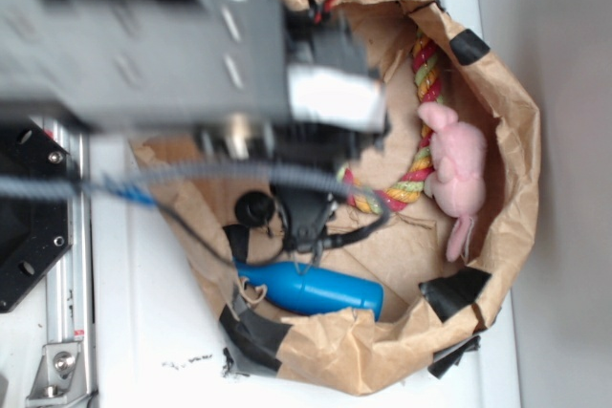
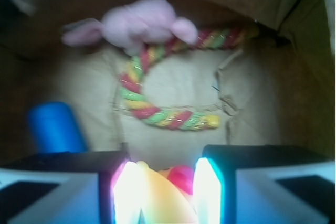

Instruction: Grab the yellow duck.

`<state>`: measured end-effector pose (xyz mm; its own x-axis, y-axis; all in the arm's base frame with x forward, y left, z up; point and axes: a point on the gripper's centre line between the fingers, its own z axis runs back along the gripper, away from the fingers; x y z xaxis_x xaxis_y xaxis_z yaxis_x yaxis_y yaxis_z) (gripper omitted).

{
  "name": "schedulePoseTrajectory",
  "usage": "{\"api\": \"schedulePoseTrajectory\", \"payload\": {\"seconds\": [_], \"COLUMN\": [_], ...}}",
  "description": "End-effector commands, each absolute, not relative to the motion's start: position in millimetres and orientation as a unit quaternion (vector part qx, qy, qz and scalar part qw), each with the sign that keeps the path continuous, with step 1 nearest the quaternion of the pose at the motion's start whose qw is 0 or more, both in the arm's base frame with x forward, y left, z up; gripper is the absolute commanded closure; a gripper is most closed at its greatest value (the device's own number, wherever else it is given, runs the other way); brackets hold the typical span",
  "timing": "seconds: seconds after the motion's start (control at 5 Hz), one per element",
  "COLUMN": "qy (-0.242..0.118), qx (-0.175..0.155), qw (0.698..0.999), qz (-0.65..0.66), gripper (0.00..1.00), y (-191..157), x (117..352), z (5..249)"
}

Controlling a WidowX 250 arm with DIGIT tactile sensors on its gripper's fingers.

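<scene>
**Inside the paper bag: duck sitting between the fingers**

Inside the brown paper bag (image 1: 497, 121), the gripper (image 2: 167, 192) is hanging well above the bag floor, and the yellow duck (image 2: 160, 195) is raised directly between its two fingers (image 2: 126, 192); that is the relation the coming move is turning on. In the wrist view the duck is showing as a smooth yellow-orange lump with a reddish patch near the right-hand finger, filling most of the gap; its long axis cannot be told, since only the top of it is showing and the picture is blurred. In the exterior view the duck itself is hidden under the arm and gripper (image 1: 304, 226), so its place is being read from the wrist view alone.

The fingers are standing at a middling spread, about as wide as the duck; the pads appear to be lying right against its sides or just off them; whether they are already pressing cannot be told. My judgement is that no sideways shift is needed; the grip alone should be doing the work, though a smooth rounded toy may be slipping out if the pinch is high.

Beyond the fingers, well apart from the duck, the braided rope (image 2: 157, 111) is curling across the floor; the pink plush toy (image 2: 136, 22) is resting at its far end; the blue bottle (image 2: 55, 127) is lying off to the left, nearer the gripper.
</scene>
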<state>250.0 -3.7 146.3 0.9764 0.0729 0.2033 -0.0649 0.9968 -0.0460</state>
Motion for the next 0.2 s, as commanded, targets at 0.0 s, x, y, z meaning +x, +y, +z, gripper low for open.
{"api": "schedulePoseTrajectory", "payload": {"seconds": [0.0], "qy": [-0.133], "qx": [-0.019], "qw": [0.991], "qz": [0.022], "gripper": [1.00], "y": [3.3], "x": [254.8], "z": [173.7]}}
